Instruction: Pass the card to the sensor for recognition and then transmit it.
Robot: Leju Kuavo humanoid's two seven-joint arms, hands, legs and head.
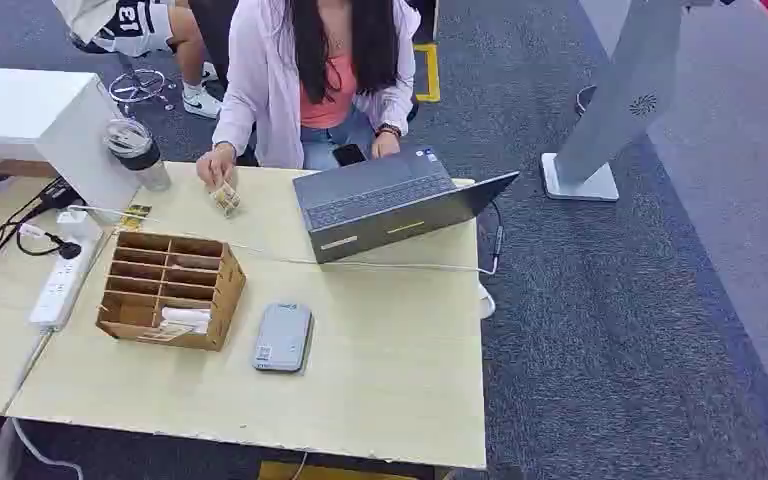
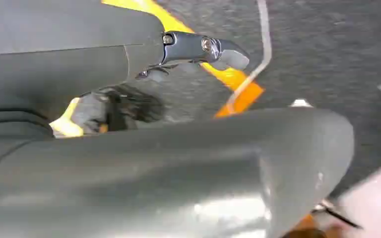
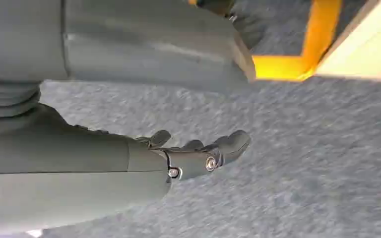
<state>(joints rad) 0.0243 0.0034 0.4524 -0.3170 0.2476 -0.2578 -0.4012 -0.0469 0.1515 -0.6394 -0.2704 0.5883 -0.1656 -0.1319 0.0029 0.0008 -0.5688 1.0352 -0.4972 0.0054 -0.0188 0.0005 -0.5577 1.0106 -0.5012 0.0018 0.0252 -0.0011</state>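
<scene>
Both the left robot hand (image 2: 206,49) and right robot hand (image 3: 198,156) hang empty with fingers apart, so the card (image 1: 186,319) in the wooden rack (image 1: 170,290) has not been picked up or shown to the grey sensor (image 1: 283,338).

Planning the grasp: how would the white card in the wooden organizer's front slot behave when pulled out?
The white card looks thin and flat, so probably light and slightly bendy. Lying low in the wooden organizer, it likely needs pinching by its edge. Its smooth face may be slippery.
</scene>
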